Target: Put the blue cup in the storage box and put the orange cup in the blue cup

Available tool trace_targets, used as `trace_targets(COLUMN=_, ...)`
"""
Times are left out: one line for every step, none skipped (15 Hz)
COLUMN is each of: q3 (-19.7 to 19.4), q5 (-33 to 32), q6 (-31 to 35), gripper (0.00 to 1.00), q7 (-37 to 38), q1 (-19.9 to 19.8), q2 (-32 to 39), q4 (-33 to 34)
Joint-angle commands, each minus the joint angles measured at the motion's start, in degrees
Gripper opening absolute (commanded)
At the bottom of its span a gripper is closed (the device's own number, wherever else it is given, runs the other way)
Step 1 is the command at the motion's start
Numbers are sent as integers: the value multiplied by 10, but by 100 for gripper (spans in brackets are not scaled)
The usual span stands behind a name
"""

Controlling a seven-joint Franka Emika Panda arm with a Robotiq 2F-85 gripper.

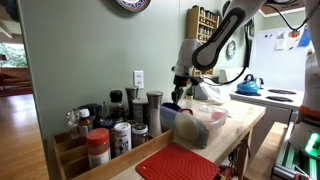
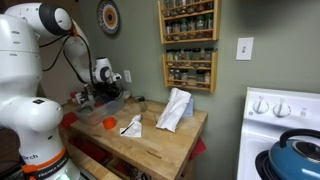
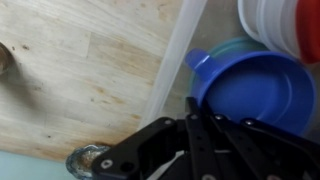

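Gripper (image 3: 205,125) hangs low over the box (image 3: 170,65). In the wrist view the blue cup (image 3: 258,92) sits mouth up at one o'clock from it, and looks to be inside the box wall. The jaws are nearly shut. The orange cup (image 2: 109,123) waits on the bench (image 2: 160,145), at five o'clock from the box. My worry is clipping the cup's rim on the lift and tipping it. Clutter (image 3: 282,25) at the cup's twelve o'clock crowds the orange drop too.
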Motion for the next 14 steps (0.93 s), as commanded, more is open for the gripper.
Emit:
trace_targets(q3=2, q5=-1, q6=-32, gripper=1, q7=-23, q1=-2, q2=21, q4=17)
trace_targets(q3=0, q5=-2, q6=-30, gripper=1, q7=-15, q1=1, q2=25, q4=19)
trace_targets(q3=2, q5=7, q6=-28, gripper=29, q7=-13, q1=0, q2=26, q4=21)
trace_targets(q3=7, q5=18, q6=-32, gripper=31, q7=-18, q1=-4, q2=23, q4=22)
trace_targets(q3=3, q5=17, q6=-32, gripper=36, q7=-9, q1=-3, q2=6, q4=16)
trace_targets(q3=9, q5=35, q6=-34, gripper=45, q7=-15, q1=-10, q2=-9, q4=10)
trace_targets(q3=21, q5=68, q6=-37, gripper=52, q7=-39, q1=-25, q2=-34, q4=-1)
trace_targets(q3=28, q5=100, q6=-38, gripper=58, q7=-58, q1=-38, q2=-60, q4=-13)
trace_targets(q3=37, q5=142, q6=-41, gripper=67, q7=-88, q1=-53, q2=-91, q4=-30)
trace_targets(q3=34, q5=169, q6=-51, gripper=74, q7=-111, q1=-62, q2=-116, q4=-41)
trace_targets(q3=22, q5=187, q6=-76, gripper=83, q7=-120, q1=-66, q2=-145, q4=-53)
trace_targets(q3=4, q5=187, q6=-93, gripper=89, q7=-112, q1=-69, q2=-170, q4=-70)
trace_targets(q3=-10, q5=194, q6=-116, gripper=98, q7=-116, q1=-76, q2=-194, q4=-83)
trace_targets(q3=-27, q5=193, q6=-136, gripper=100, q7=-113, q1=-84, q2=-216, q4=-99)
